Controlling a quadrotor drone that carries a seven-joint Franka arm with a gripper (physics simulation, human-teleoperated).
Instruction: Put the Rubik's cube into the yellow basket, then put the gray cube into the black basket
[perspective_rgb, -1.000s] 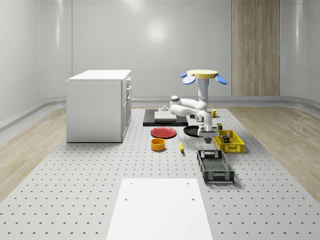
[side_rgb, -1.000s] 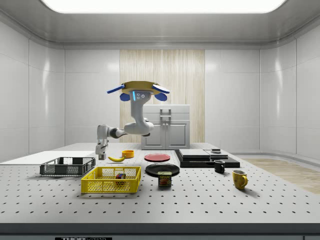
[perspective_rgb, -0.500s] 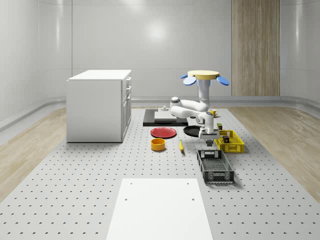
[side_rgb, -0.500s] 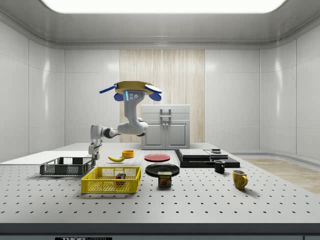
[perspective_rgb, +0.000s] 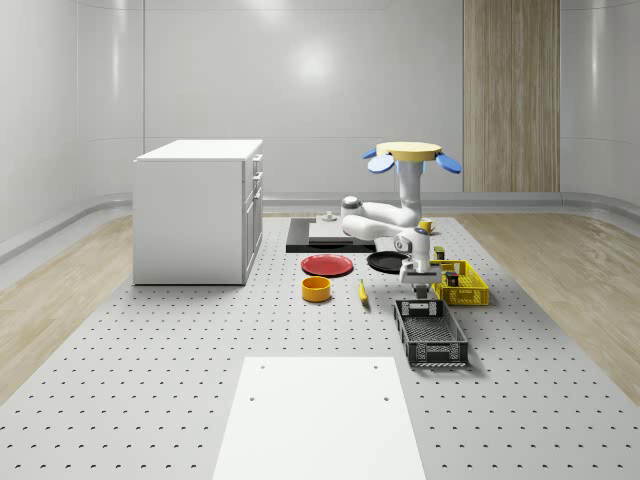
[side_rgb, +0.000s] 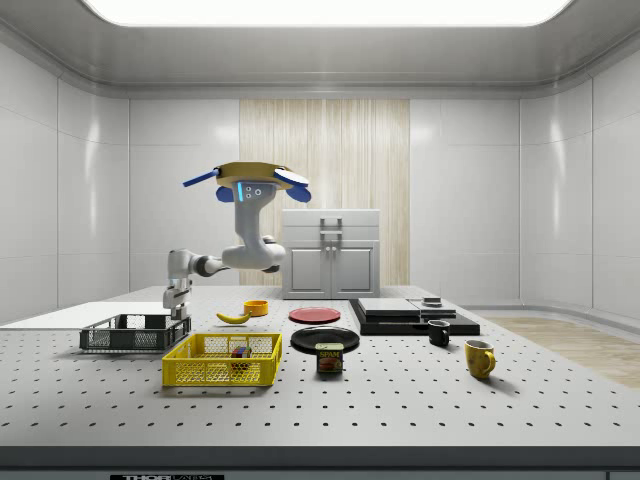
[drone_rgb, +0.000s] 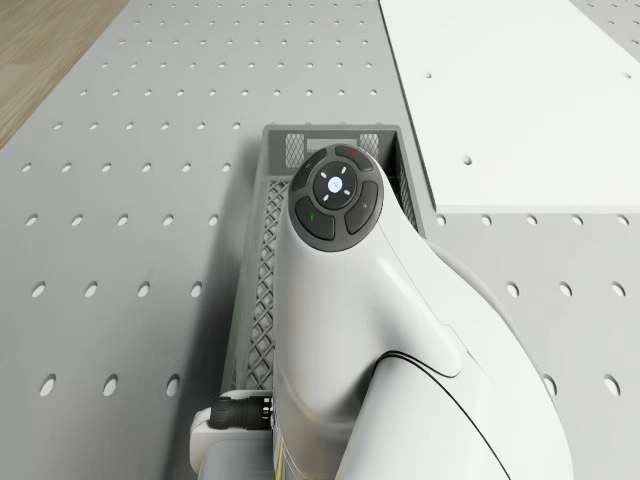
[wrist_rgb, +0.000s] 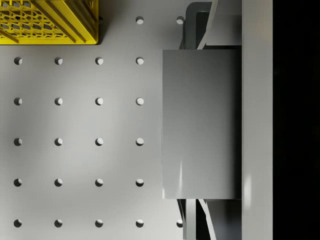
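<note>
My drone (perspective_rgb: 410, 152) hovers above the table, behind the two baskets. Its arm reaches down to the gripper (perspective_rgb: 420, 291), which is shut on the gray cube (wrist_rgb: 200, 125). The gripper (side_rgb: 178, 312) hangs just over the end of the black basket (perspective_rgb: 431, 336) that lies nearest the yellow basket (perspective_rgb: 463, 285). In the side view the Rubik's cube (side_rgb: 240, 353) lies inside the yellow basket (side_rgb: 222, 361). The wrist view has a corner of the yellow basket (wrist_rgb: 50, 20) off to one side of the held cube. In the drone view the arm's wrist link (drone_rgb: 335, 195) stands above the black basket (drone_rgb: 258, 260).
A white cabinet (perspective_rgb: 198, 210) stands at the whole-scene view's left. A red plate (perspective_rgb: 328, 265), an orange bowl (perspective_rgb: 316, 289), a banana (perspective_rgb: 362, 292) and a black pan (perspective_rgb: 385, 262) lie near the baskets. A white sheet (perspective_rgb: 320, 415) lies in front. A can (side_rgb: 329, 358) and two mugs (side_rgb: 479, 358) stand further off.
The drone and arm have moved toward the side view's left. The gripper has carried the gray cube from beside the yellow basket to over the black basket's end.
</note>
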